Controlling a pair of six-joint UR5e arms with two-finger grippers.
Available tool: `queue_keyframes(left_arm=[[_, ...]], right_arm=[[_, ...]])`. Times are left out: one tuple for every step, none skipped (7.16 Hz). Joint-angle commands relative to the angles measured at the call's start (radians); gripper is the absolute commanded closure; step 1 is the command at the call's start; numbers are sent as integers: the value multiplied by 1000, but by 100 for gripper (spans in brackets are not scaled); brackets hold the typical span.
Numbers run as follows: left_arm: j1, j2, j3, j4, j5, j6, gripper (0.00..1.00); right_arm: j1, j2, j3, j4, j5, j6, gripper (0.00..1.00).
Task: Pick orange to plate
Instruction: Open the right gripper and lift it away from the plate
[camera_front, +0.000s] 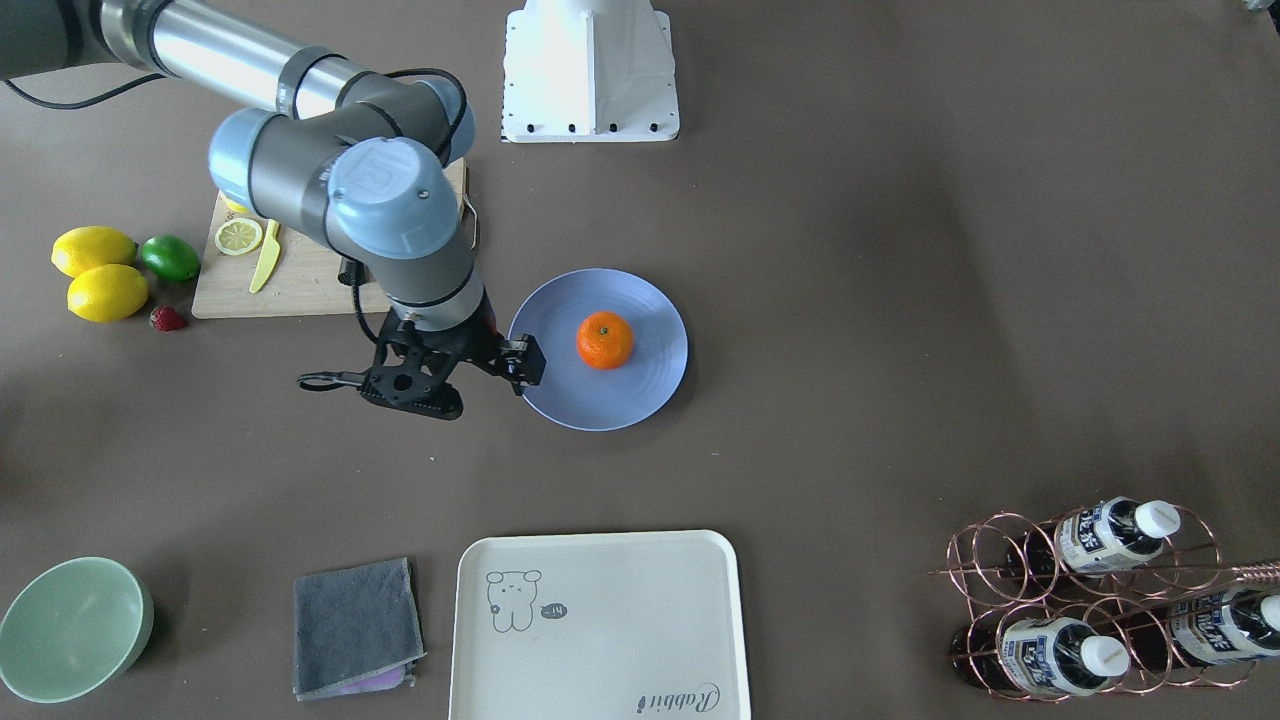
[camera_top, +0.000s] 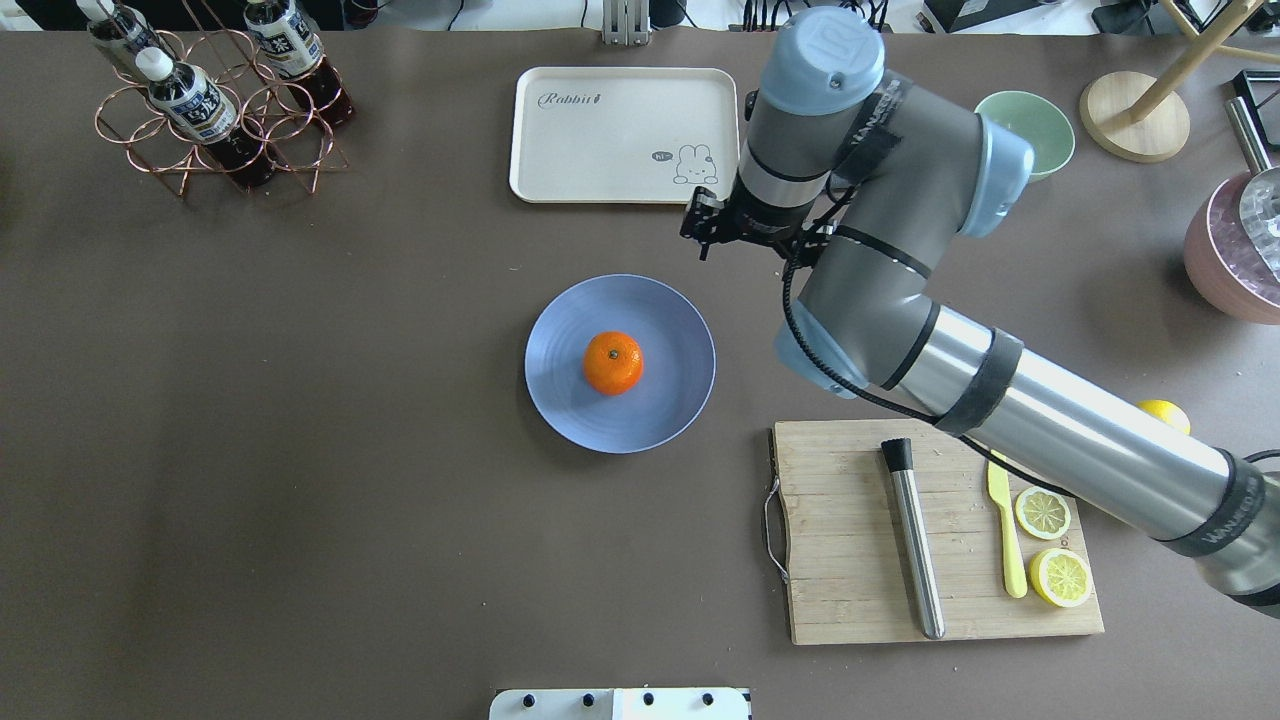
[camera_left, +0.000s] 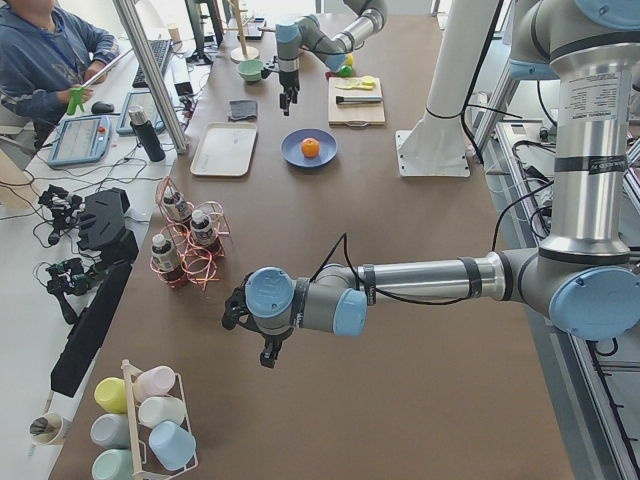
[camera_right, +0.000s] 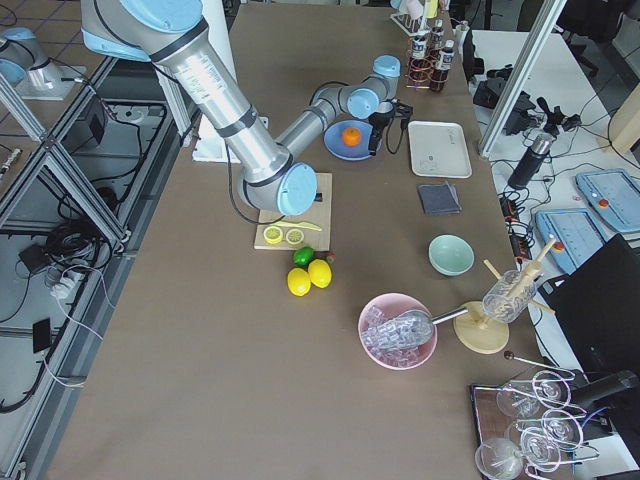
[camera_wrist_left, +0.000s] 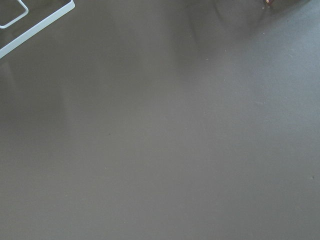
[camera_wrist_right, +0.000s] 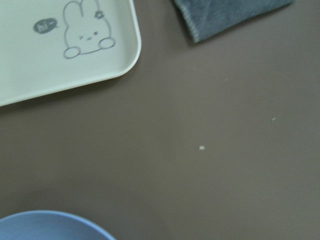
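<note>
The orange (camera_front: 605, 340) sits near the middle of the plate (camera_front: 600, 405), stem dot up, touching no gripper. The right gripper (camera_front: 470, 378) hangs just beside the plate's rim on the robot's right, fingers spread apart and empty; in the front-facing view one fingertip (camera_front: 530, 360) overlaps the rim. The left gripper (camera_left: 265, 350) is well apart from the plate, seen only from the side, its fingers spread apart.

Past the plate, away from the robot's base, lies a cream tray (camera_front: 600, 620) printed "Rabbit", with a bunny and a "hi~" bubble. Beside the tray are a grey cloth (camera_front: 355, 625) and, farther out, a green bowl (camera_front: 70, 628). On the robot's right of the plate, a wooden board (camera_top: 850, 560) carries a steel rod (camera_top: 912, 540), a yellow knife (camera_top: 1005, 535) and two lemon slices (camera_top: 1043, 512); the right arm crosses over it. Beyond the board lie lemons (camera_front: 95, 250), a lime (camera_front: 170, 257) and a strawberry (camera_front: 168, 318). Far on the plate's other side, a copper rack (camera_front: 1000, 580) holds bottles (camera_front: 1110, 535); their labels are too small to read.
</note>
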Motion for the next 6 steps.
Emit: queue_keyframes(left_arm=[[10,-3,0,77,3,1,2],[12,-17,-9,160,13,1,2],[15,-23,-37,231,56,1,2],[12,-35,-95,339,79,1,2],[7,-35,-147,409,102,35,2],[1,-34,-161,416,133,93,2]], right_arm=[[196,-143,68,-90,91,-364,0],[270,-189,77,-117,111,-512,0],[330,-264,116,-139,125,-636,0],[382,-354,164,-150,125,-759,0],[442,-431,172,-148,131,-897,0],[511,-512,166,-147,131,-1064,0]])
